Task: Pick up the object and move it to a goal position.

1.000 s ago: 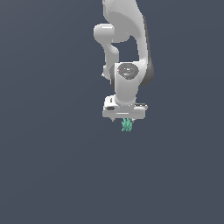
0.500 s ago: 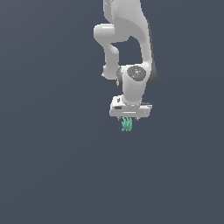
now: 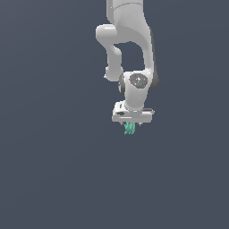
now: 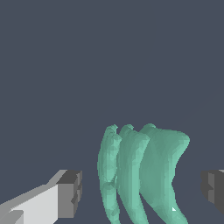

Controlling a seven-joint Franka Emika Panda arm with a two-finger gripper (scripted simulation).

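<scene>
The object [image 3: 129,128] is a small teal-green bundle of ridged, leaf-like strips. In the exterior view it sits just under the white gripper [image 3: 131,125]. In the wrist view the object [image 4: 144,175] stands between the two dark-tipped fingers [image 4: 70,192], and a gap shows on each side of it. The gripper [image 4: 140,188] is open around the object. Neither finger visibly touches it. The other finger [image 4: 214,186] shows only at the frame's edge.
The white arm [image 3: 129,49] reaches down from the top of the exterior view. Around it there is only a plain dark grey-blue surface [image 3: 53,170]. No goal marker shows in either view.
The gripper has moved slightly down and toward the exterior view's right, settling over the object. The object has stayed where it was.
</scene>
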